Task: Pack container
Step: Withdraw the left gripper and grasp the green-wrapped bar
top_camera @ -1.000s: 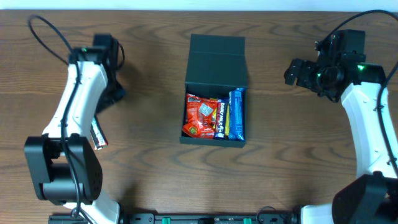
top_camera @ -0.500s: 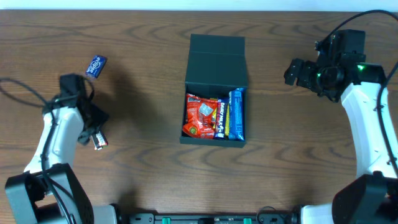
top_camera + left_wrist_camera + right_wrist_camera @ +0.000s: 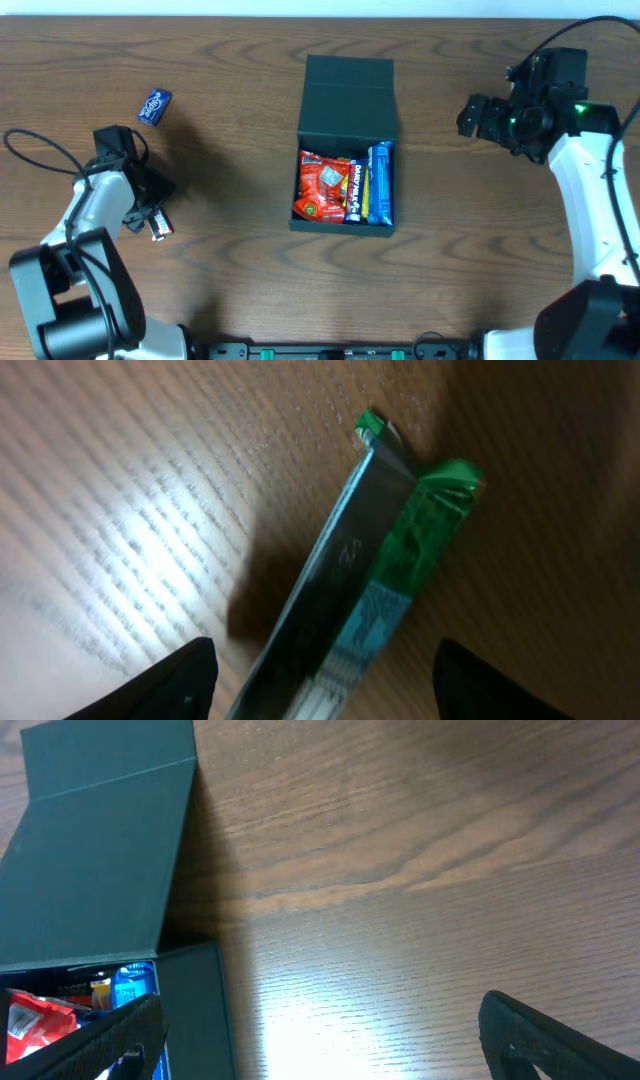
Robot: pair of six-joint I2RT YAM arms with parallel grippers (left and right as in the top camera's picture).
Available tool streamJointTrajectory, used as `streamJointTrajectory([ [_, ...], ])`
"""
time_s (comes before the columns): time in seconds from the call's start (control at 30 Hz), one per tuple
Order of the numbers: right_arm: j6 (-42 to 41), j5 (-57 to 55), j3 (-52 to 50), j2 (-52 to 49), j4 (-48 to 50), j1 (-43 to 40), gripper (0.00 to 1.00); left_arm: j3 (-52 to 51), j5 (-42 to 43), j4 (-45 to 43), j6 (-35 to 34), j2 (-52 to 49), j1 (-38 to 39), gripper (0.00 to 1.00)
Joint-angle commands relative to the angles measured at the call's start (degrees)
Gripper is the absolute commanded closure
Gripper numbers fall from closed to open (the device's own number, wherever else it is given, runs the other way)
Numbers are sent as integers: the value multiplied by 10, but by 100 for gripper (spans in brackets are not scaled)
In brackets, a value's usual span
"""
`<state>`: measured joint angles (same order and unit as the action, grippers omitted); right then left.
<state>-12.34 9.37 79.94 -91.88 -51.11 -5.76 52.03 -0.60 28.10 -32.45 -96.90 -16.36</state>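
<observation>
Container (image 3: 347, 100) sits at mid-table (image 3: 240, 290) in the overhead view, with its flap lid open and laid back toward the far edge. Inside it a red packet (image 3: 322, 187) lies on the left, a blue bar (image 3: 380, 183) on the right, and a dark bar (image 3: 354, 192) between them. Far left, the left gripper (image 3: 150, 205) is low over a slim bar (image 3: 160, 227) on the wood. A small blue packet (image 3: 154, 104) lies farther back. The right gripper (image 3: 468, 115) hangs well right of the container.

On the left wrist camera, the slim bar shows a green and silver wrapper, lying on the table between two fingertips (image 3: 185, 678). They are spread wide, with a gap on each side, and grip nothing.

On the right wrist camera, the container's lid and back corner fill the left side. The fingers (image 3: 545, 1032) are fully apart over bare wood and hold nothing.
</observation>
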Motion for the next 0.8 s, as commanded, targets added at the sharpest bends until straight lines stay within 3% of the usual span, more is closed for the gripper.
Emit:
streamJointTrajectory([
  [0.0,8,-1,9,-1,1,5,1,-1,-8,-9,36,-11,-2,31],
  [0.43,8,-2,9,-1,1,5,1,-1,-6,-13,129,-12,-2,44],
  [0.77,8,-2,9,-1,1,5,1,-1,9,-9,132,-32,-2,50],
])
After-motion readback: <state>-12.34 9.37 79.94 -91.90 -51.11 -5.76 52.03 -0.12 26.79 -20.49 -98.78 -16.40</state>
